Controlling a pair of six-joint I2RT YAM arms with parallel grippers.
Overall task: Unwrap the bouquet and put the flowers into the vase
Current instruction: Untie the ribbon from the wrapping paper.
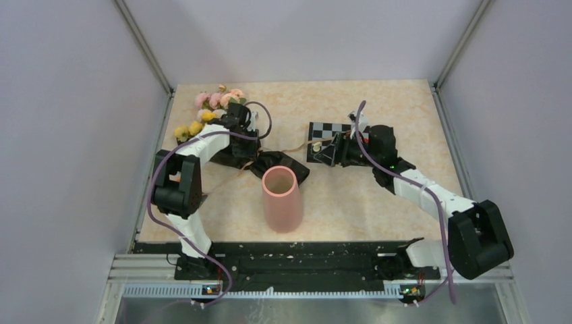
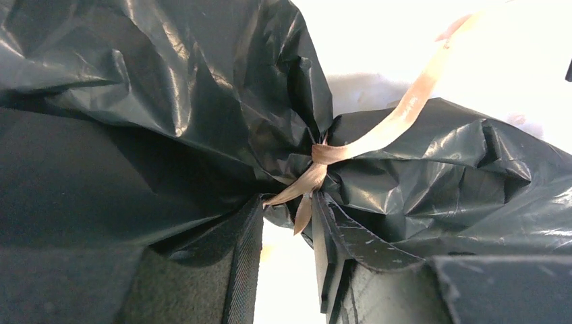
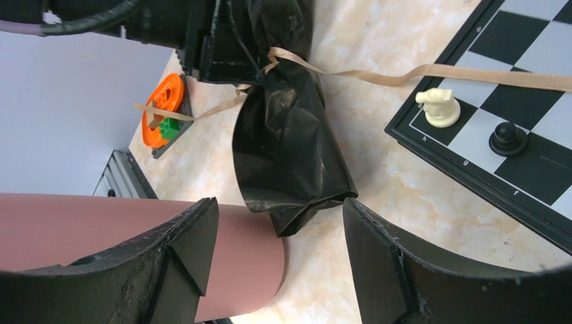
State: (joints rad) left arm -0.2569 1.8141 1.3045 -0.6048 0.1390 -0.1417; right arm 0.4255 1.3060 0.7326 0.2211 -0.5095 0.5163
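Top external alone shows the flowers.

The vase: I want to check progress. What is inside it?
Nothing shows in the vase mouth, only pink inner wall; its bottom is out of sight. The flowers lie outside, still wrapped.

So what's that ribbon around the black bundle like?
The ribbon is thin, flat and tan, with a slight sheen. It is knotted tight around the pinched waist of the black wrapping paper. One short end hangs below the knot, and a long tail runs across the table to the front left. Another long tail trails loose across the table onto the chessboard, beside a white chess piece.
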